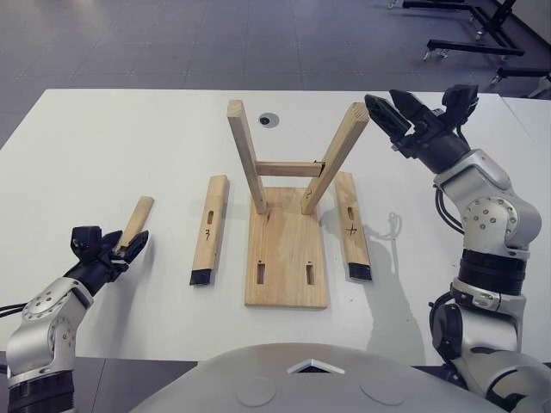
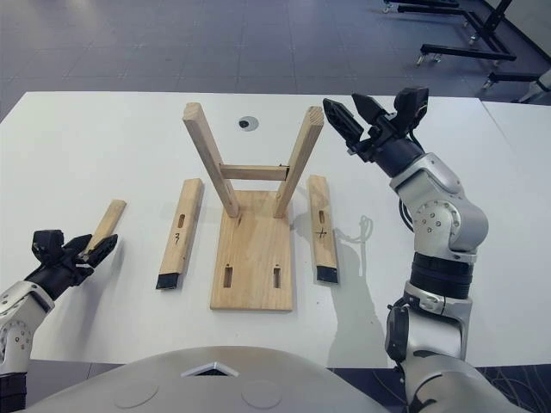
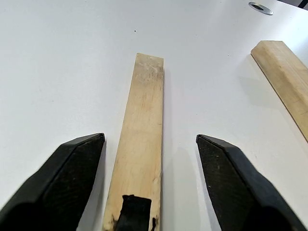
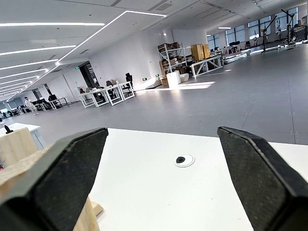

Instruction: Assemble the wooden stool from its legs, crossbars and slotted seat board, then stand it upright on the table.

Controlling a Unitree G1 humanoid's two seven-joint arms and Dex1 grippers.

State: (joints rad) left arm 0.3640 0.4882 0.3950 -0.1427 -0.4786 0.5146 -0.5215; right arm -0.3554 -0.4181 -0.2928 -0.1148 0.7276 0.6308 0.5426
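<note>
The slotted seat board [image 1: 286,258] lies flat mid-table. Two legs [image 1: 247,155] [image 1: 337,159] stand in its far end, splayed apart, with a crossbar [image 1: 288,169] joining them. One loose leg [image 1: 210,228] lies left of the board and another [image 1: 352,225] lies right of it. A short crossbar [image 1: 136,221] rests flat at the far left. My left gripper [image 1: 116,243] is open, and its fingers [image 3: 72,183] straddle that crossbar's [image 3: 139,139] near end. My right gripper [image 1: 380,97] hovers open just right of the right upright leg's top [image 4: 19,149].
A round grommet [image 1: 269,120] sits in the white table [image 1: 103,146] behind the stool parts. Bare table spreads at the far left and the front right. Black wheeled frames [image 1: 473,43] stand on the floor beyond the far right corner.
</note>
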